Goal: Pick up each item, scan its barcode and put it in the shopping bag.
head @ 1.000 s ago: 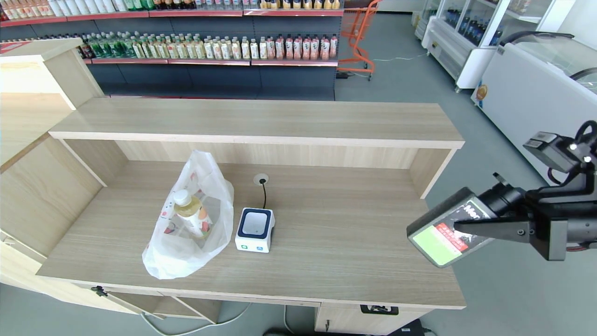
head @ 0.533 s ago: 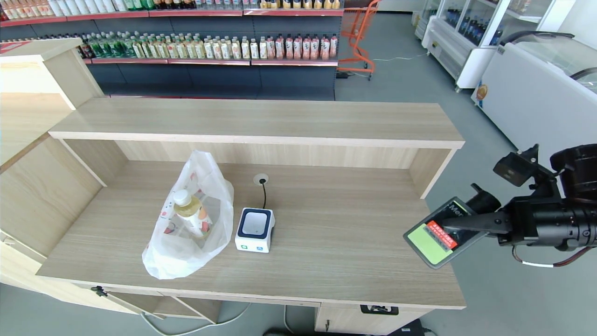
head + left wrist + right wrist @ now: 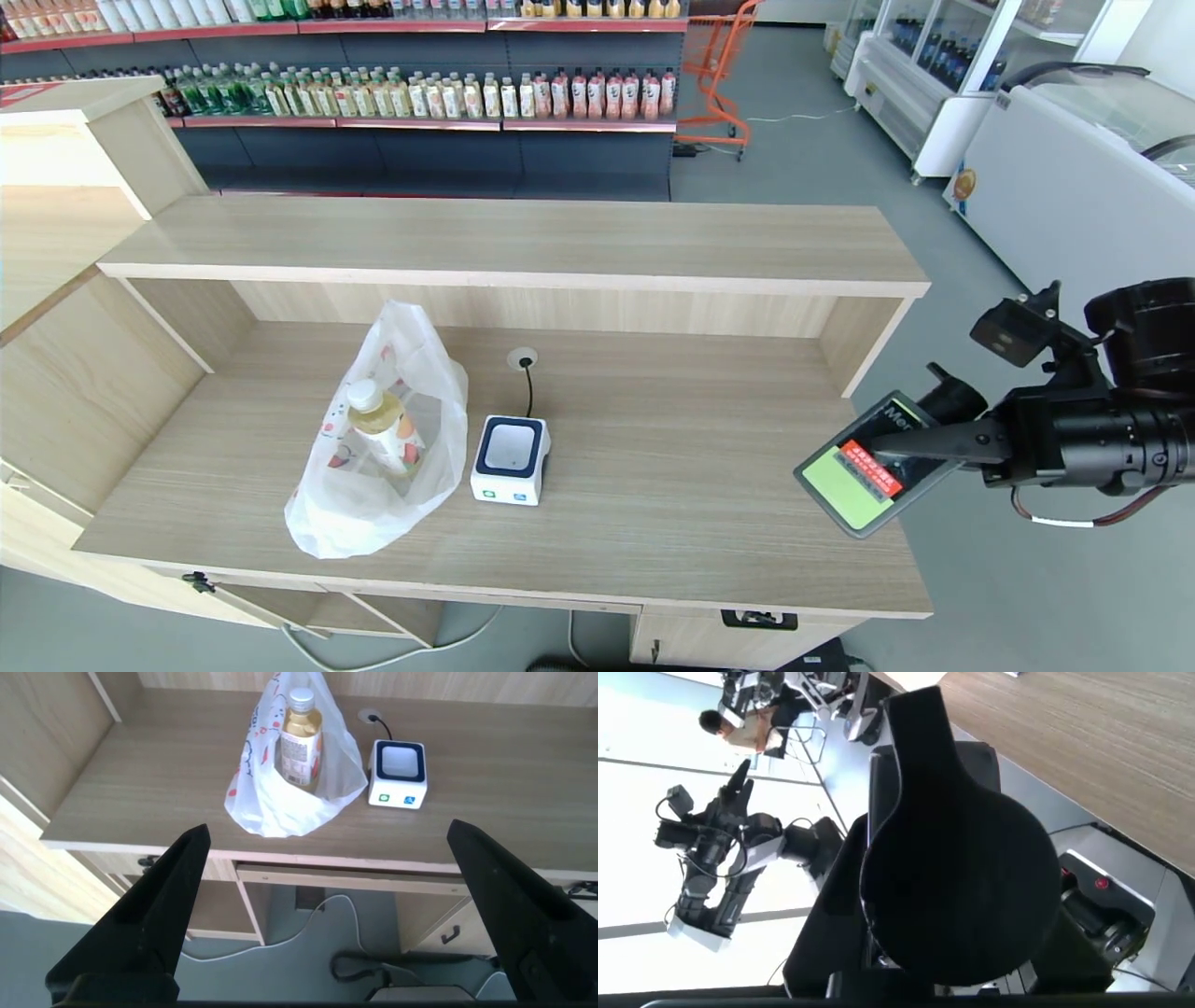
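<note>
The right gripper (image 3: 910, 431), jaws clamped on a flat box (image 3: 845, 483), holds it by the counter's (image 3: 700, 467) right end, with the scanner (image 3: 511, 459) well to its left beside the shopping bag (image 3: 373, 513); the left gripper (image 3: 327, 840) hangs jaws apart.

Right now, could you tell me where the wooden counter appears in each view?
Head view: counter fills the middle, under the scanner.
Left wrist view: counter past the open left claw, bearing the scanner.
Right wrist view: counter behind the dark foreground shape.
Shared landmark: its wood grain.
</note>
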`<state>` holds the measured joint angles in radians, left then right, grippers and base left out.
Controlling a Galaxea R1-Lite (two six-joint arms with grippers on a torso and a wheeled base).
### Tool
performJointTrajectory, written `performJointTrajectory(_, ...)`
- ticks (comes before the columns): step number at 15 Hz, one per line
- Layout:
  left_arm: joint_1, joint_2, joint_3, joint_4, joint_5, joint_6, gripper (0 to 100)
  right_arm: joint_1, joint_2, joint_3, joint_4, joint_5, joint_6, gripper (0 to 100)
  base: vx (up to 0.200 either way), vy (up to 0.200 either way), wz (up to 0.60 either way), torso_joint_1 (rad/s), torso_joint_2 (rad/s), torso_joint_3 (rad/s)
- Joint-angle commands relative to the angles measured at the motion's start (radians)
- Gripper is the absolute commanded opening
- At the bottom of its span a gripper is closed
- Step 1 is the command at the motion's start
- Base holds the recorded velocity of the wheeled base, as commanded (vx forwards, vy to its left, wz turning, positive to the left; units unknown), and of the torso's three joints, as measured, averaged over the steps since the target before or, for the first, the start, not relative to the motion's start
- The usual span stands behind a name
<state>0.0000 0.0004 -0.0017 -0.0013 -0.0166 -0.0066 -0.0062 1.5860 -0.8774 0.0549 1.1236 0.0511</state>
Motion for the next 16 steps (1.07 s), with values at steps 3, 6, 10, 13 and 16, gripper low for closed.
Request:
performJointTrajectory(3, 0.000, 0.000, 0.000, 0.000, 0.000, -0.001, 100, 0.000, -0.004, -0.018, -0.006, -0.019, 0.013, 0, 0.000, 0.200, 0.00, 0.002, 0.00, 0.004)
performJointTrajectory(6, 0.000, 0.000, 0.000, 0.000, 0.000, 0.000, 100, 0.000, 0.000, -0.026, -0.007, -0.036, 0.013, 0, 0.000, 0.200, 0.00, 0.012, 0.00, 0.001)
performJointTrajectory(10, 0.000, 0.000, 0.000, 0.000, 0.000, 0.002, 100, 0.002, 0.055, -0.031, -0.083, -0.136, 0.010, 0, 0.000, 0.200, 0.00, 0.001, 0.00, 0.007)
performJointTrajectory(13, 0.000, 0.000, 0.000, 0.001, 0.000, 0.005, 100, 0.037, 0.112, -0.031, -0.187, -0.258, 0.012, 0, 0.000, 0.200, 0.00, 0.001, 0.00, 0.004)
performJointTrajectory(16, 0.000, 0.000, 0.000, 0.000, 0.000, 0.008, 100, 0.084, 0.143, -0.029, -0.210, -0.288, 0.012, 0, 0.000, 0.200, 0.00, 0.004, 0.00, 0.001)
